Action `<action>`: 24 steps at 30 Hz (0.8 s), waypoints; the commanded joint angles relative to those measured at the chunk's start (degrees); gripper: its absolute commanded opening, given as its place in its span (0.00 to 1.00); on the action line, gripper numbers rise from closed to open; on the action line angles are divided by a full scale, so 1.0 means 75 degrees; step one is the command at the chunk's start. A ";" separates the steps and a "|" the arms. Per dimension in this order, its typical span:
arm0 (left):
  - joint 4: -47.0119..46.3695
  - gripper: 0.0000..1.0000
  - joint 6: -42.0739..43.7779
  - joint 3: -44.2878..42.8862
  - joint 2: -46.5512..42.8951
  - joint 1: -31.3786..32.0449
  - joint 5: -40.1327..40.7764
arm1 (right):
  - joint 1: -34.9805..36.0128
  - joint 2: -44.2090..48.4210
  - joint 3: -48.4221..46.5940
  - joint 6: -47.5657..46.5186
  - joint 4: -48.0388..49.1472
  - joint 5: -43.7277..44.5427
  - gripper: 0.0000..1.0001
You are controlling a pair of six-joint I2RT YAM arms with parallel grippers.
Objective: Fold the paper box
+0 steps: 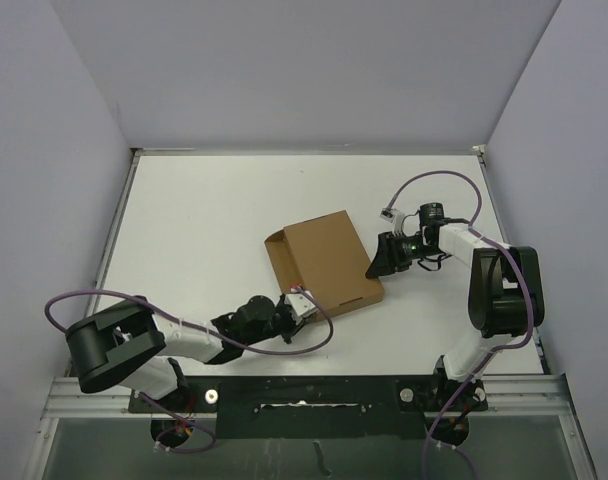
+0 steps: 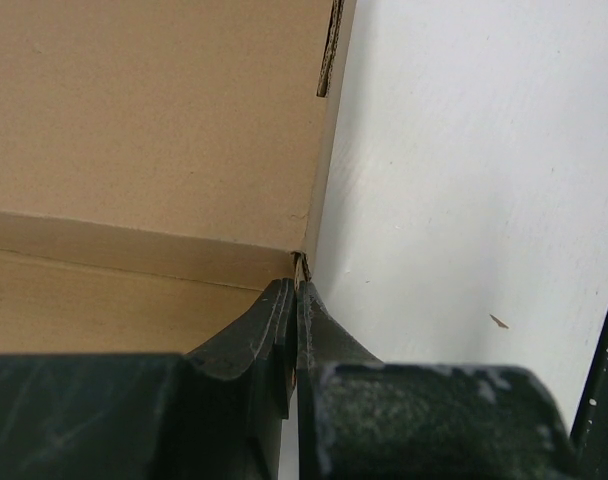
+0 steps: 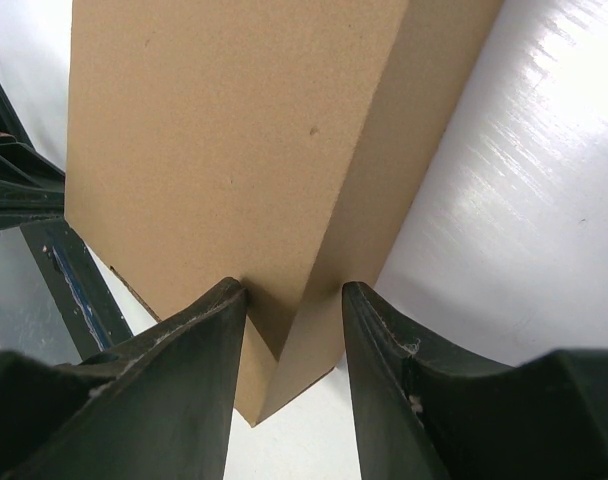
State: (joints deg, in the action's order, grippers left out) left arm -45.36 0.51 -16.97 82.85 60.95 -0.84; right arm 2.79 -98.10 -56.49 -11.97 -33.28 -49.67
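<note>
The paper box (image 1: 324, 262), plain brown cardboard, lies lid-down at the middle of the white table. My left gripper (image 1: 302, 300) is at its near-left corner. In the left wrist view this gripper (image 2: 296, 285) has its jaws pressed together, with a thin cardboard edge of the box (image 2: 154, 120) running in between the tips. My right gripper (image 1: 377, 262) is at the box's right edge. In the right wrist view this gripper (image 3: 294, 290) straddles a folded edge of the box (image 3: 234, 130), one finger on the top face and the other on the side wall.
The white table (image 1: 204, 230) is walled in by grey panels at the back and both sides. A metal rail (image 1: 304, 395) carrying the arm bases runs along the near edge. Purple cables loop beside each arm.
</note>
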 commanded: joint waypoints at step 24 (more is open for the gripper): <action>0.4026 0.32 -0.0374 -0.1687 -0.1819 -0.0146 0.0014 | 0.0076 -0.0254 -0.0049 -0.0479 0.0150 0.1173 0.42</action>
State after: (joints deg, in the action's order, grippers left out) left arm -18.55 0.12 -27.35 75.57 60.20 -2.07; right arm 3.07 -98.10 -56.62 -12.19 -33.30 -49.50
